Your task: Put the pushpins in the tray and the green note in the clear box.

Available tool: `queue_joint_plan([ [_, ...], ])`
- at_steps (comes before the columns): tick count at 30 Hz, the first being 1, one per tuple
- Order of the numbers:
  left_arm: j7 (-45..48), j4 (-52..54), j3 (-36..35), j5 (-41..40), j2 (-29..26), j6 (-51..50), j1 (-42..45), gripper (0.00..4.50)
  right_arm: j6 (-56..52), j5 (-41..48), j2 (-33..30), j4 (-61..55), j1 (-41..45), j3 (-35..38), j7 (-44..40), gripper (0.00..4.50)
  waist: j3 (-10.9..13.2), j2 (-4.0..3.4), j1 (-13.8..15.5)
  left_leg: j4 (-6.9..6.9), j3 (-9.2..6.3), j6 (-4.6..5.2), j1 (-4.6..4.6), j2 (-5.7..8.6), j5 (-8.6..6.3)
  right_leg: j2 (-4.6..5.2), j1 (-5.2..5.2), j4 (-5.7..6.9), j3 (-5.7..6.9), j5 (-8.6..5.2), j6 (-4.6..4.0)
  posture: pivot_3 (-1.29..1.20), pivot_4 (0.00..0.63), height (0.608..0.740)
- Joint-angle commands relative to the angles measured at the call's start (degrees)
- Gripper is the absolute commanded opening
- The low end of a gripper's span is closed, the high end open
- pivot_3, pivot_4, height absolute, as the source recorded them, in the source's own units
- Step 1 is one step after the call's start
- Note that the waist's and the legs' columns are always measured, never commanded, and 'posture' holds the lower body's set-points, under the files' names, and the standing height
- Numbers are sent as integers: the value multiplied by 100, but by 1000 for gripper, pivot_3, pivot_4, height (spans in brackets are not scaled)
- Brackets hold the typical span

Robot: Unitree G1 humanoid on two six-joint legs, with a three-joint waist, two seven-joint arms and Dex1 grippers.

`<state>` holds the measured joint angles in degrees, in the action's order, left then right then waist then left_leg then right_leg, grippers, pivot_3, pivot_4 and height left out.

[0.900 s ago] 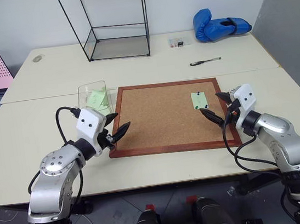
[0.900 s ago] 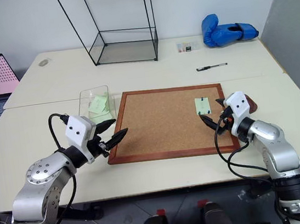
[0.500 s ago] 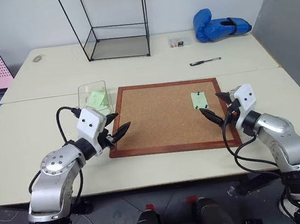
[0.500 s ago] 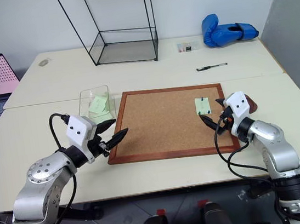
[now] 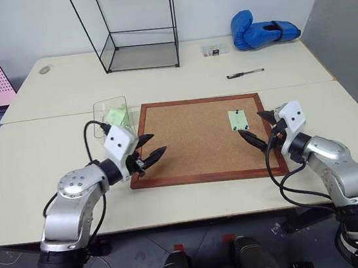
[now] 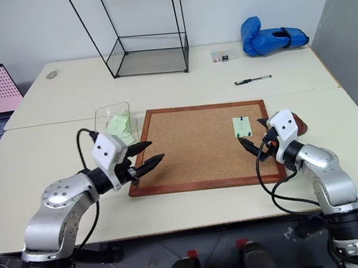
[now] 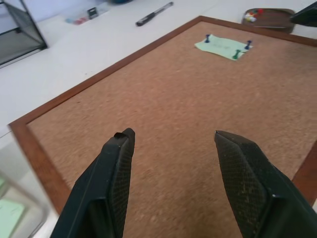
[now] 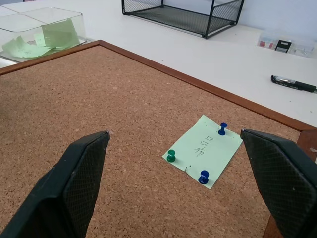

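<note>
Right wrist view is showing the note (image 8: 203, 151) lying pinned at lower right by three pushpins (image 8: 171, 155); the right gripper is gaping wide, the left half open, both empty.

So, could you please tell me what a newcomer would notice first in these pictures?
Probably the framed cork board in the middle of the table, with a green note pinned near its right edge by three pushpins, two blue and one green. Next, the two open pincers: the left pincer over the board's left edge, the right pincer just beside the note.
</note>
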<state>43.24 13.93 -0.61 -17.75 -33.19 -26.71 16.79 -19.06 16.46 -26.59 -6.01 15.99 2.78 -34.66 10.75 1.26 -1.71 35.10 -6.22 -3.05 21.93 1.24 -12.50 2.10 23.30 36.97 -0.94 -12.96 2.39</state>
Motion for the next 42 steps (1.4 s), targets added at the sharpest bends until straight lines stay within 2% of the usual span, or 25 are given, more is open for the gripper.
queue_joint_plan([
  [1, 51, -288, 182, 110, 110, 250, 352, 2702, 93, -19, 0, -274, -91, 76, 69, 4500, 0, 0, -3, 0, 0, 0, 0, 0, 0, 0, 0, 0, 0, 0, 0, 0, 150, 740],
  [2, 61, -388, 234, 135, 151, 283, 437, 2702, 89, -18, 6, -289, -109, 84, 84, 4500, 0, 0, -7, 0, 1, 0, 0, 0, 0, 0, 0, 0, -1, 0, 0, 0, 150, 740],
  [5, 89, -699, 394, 202, 294, 412, 675, 2296, 76, -14, 12, -351, -167, 80, 120, 4500, 0, 0, -9, 0, 1, 0, 0, 0, 0, 0, 1, 1, -1, 0, 0, 0, 150, 740],
  [17, 460, -2446, 987, 558, 999, 1129, 1557, 73, -2, -93, 59, -337, -18, -89, 184, 4500, 0, 0, -14, 0, 0, 0, 1, 1, 0, -1, 1, 0, 0, 1, 2, 0, 150, 740],
  [26, 702, -3596, 1037, 630, 1506, 1565, 2033, 21, -164, -385, 226, -79, 305, -310, 469, 4500, 0, 0, -10, 1, 0, 0, 1, 2, 0, -2, 2, 2, 0, 2, 3, 0, 150, 740],
  [32, 905, -4637, 1203, 934, 1718, 1809, 2248, 21, -407, -574, 348, 427, 853, -332, 734, 4500, 0, 0, -16, 2, 0, 0, 2, 4, 0, -1, 2, 1, 0, 3, 5, 0, 150, 740],
  [36, 1069, -4980, 1357, 1157, 1704, 1879, 2260, 21, -525, -690, 372, 1171, 1463, -282, 869, 4500, -2, -3, -13, 0, -1, 0, 0, 4, 0, -2, 2, 3, 1, 3, 4, 0, 150, 740],
  [42, 1072, -4927, 1337, 1229, 1729, 1877, 2170, 21, -97, -958, 347, 2785, 2417, -348, 803, 4500, -2, -4, -15, 0, 0, 1, -3, 5, 0, -1, -2, 4, 0, 3, 4, 0, 150, 740],
])
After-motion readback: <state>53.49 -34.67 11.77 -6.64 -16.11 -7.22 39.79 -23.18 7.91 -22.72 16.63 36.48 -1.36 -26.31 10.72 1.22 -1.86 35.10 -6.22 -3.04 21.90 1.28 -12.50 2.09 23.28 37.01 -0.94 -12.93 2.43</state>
